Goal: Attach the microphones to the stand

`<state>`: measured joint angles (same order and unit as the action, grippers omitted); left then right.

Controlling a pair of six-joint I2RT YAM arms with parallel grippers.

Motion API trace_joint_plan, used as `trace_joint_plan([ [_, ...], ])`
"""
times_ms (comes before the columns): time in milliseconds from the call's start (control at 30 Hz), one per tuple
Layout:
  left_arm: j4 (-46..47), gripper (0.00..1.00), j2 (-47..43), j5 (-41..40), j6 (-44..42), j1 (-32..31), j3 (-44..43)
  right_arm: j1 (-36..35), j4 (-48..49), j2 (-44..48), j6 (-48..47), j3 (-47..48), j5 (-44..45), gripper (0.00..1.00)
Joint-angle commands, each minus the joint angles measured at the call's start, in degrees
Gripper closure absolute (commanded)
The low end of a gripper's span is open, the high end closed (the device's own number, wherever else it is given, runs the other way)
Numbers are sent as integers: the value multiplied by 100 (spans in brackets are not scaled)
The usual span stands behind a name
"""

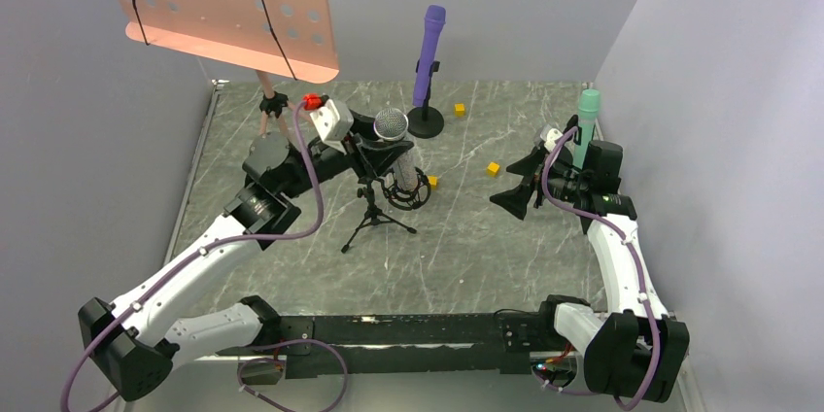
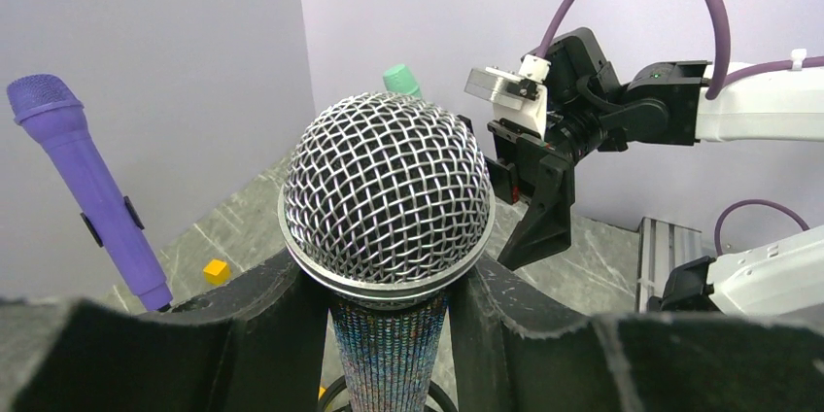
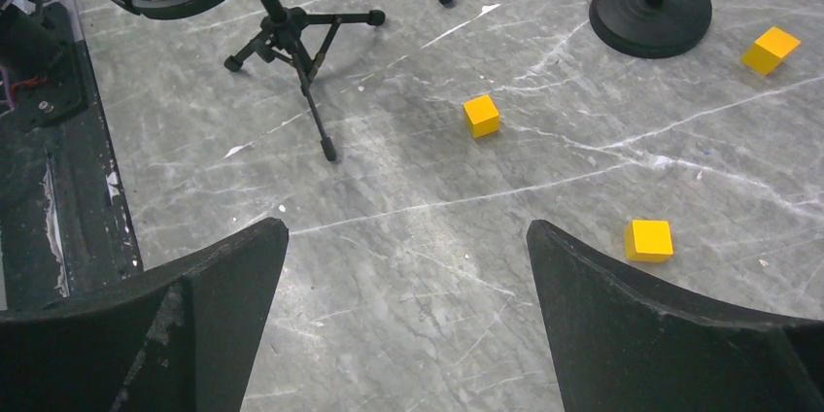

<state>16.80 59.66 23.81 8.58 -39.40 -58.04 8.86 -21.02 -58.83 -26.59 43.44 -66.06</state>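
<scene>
- Silver glitter below, silver mesh above: the silver microphone (image 2: pixel 387 188) is seen upright at centre frame in the overhead view. Its head is up and its body is clamped between the jaws of the left gripper (image 2: pixel 387 334).
- Its lower end is placed at the shock-mount ring (image 1: pixel 406 194) of the tripod stand (image 1: pixel 372 215). Whether it is seated inside the ring or only held just above it cannot be told.
- The purple microphone (image 1: pixel 429 52) is noted at upper centre, standing tilted in the round-base stand (image 1: pixel 425 121). That one is judged done.
- The green microphone (image 1: pixel 586 125) is seen upright at the right of the frame. Its lower part is hidden behind the right arm, so its support cannot be made out.
- The right gripper (image 3: pixel 408 276) is held with jaws wide apart and nothing between them. It is over bare counter (image 3: pixel 408 188), near two of the yellow cubes (image 3: pixel 481 115).
- Step in hand, as judged: the silver microphone is being mounted on the tripod stand.
- Next move, as judged: the body is to be lowered straight down through the ring, kept in line with the ring's axis, until it is gripped by the mount.
- Only then should the jaws be parted and drawn away sideways.
- The tripod looks light, so any sideways push on it is to be avoided.
</scene>
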Motion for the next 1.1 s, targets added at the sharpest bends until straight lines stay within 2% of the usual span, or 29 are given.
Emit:
trace_joint_plan([
  [0, 678, 100, -231, -156, 288, 25, 399, 19, -17, 64, -151, 235, -175, 0],
  [133, 940, 100, -257, -188, 427, 25, 520, 17, -17, 73, -148, 235, -180, 0],
  [200, 654, 100, -215, -222, 421, 27, 385, 19, -17, 66, -148, 235, -191, 0],
  [433, -1923, 100, 287, -81, -59, 25, -912, 13, -25, 90, -153, 235, -197, 0],
  [667, -3821, 100, 1122, -12, -697, 28, -2153, 10, -30, 93, -161, 242, -191, 0],
  [1067, -4544, 100, 1773, -100, -1793, -15, -2579, 17, -65, 65, -192, 248, -188, 0],
])
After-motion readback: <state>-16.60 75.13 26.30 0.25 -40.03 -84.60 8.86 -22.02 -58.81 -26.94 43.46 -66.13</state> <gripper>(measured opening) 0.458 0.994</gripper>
